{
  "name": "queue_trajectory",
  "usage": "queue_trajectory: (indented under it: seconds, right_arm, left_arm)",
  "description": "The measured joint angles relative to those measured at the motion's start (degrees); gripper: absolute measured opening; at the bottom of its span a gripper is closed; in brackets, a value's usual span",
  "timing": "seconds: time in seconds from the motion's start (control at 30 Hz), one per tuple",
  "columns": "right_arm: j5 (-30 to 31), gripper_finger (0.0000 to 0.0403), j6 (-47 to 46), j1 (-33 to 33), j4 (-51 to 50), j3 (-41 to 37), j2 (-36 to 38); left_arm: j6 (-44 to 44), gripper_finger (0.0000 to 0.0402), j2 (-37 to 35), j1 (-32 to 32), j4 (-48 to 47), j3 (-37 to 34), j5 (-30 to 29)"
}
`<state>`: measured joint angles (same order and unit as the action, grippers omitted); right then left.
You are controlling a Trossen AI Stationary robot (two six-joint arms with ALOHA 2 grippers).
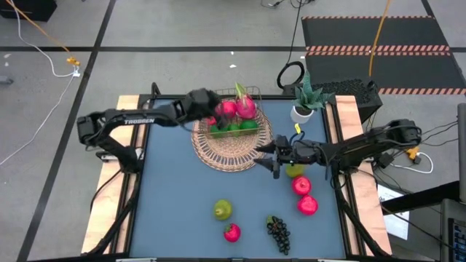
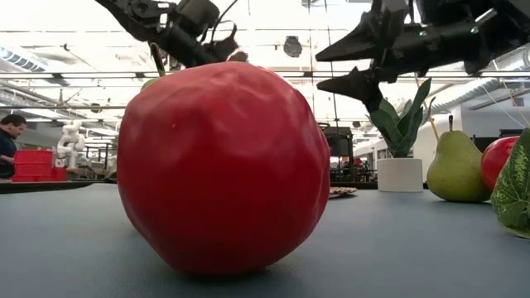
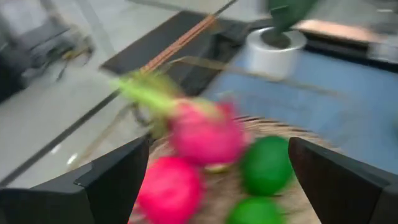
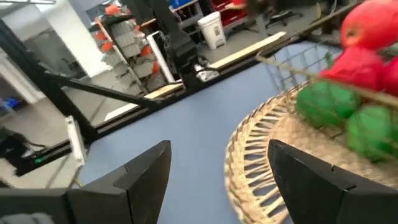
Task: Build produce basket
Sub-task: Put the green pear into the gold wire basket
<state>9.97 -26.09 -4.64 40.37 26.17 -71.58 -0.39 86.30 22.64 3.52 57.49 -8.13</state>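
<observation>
The wire basket (image 1: 215, 129) stands on the round wicker mat (image 1: 226, 154) at the table's far middle. It holds a pink dragon fruit (image 1: 246, 106), a red apple (image 1: 227, 110) and green limes (image 1: 234, 126). My left gripper (image 1: 206, 102) is open just left of the basket, above its fruit (image 3: 205, 134). My right gripper (image 1: 268, 156) is open and empty at the mat's right edge (image 4: 261, 155), pointing toward the basket (image 4: 286, 65). Loose on the table lie a pear (image 1: 223, 210), a pear under my right arm (image 1: 295, 172), two red fruits (image 1: 301, 185) (image 1: 308, 206), an apple (image 1: 232, 233) and grapes (image 1: 277, 233).
A potted green plant in a white pot (image 1: 302, 108) stands at the far right corner, close behind my right arm. In the low view a large red fruit (image 2: 219, 165) fills the foreground. The table's near left part (image 1: 175, 204) holds nothing.
</observation>
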Motion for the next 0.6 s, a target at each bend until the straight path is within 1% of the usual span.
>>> queue_trajectory:
  seconds: [0.07,0.13,0.23,0.33,0.47,0.57,0.6]
  right_arm:
    - [1.82,0.0265,1.72,-0.73,-2.5,0.0,2.09]
    - [3.43,0.0265,3.79,-1.22,-4.02,0.0,3.61]
    - [3.7,0.0265,6.09,-1.38,-4.97,0.0,4.86]
    - [3.7,0.0265,7.23,-1.38,-5.06,0.0,4.97]
    - [3.53,0.0265,7.29,-1.38,-5.43,0.0,4.95]
    - [3.51,0.0265,7.29,-1.45,-5.71,-0.02,4.9]
    - [3.51,0.0265,7.19,-1.45,-5.42,-0.02,4.92]
  left_arm:
    - [1.16,0.0377,0.0,-3.59,0.58,0.0,-0.04]
    - [2.05,0.0372,0.0,-7.72,0.46,-0.1,-1.89]
    - [2.87,0.0363,-0.13,-14.67,1.25,-1.73,-6.9]
    - [2.35,0.0354,-2.07,-21.6,1.06,-4.4,-13.08]
    - [-2.27,0.0347,-6.66,-30.84,0.97,-9.3,-20.67]
    - [-8.21,0.0345,-10.62,-38.4,1.75,-14.01,-24.16]
    - [-10.19,0.0345,-11.26,-41.11,3.98,-15.8,-25.02]
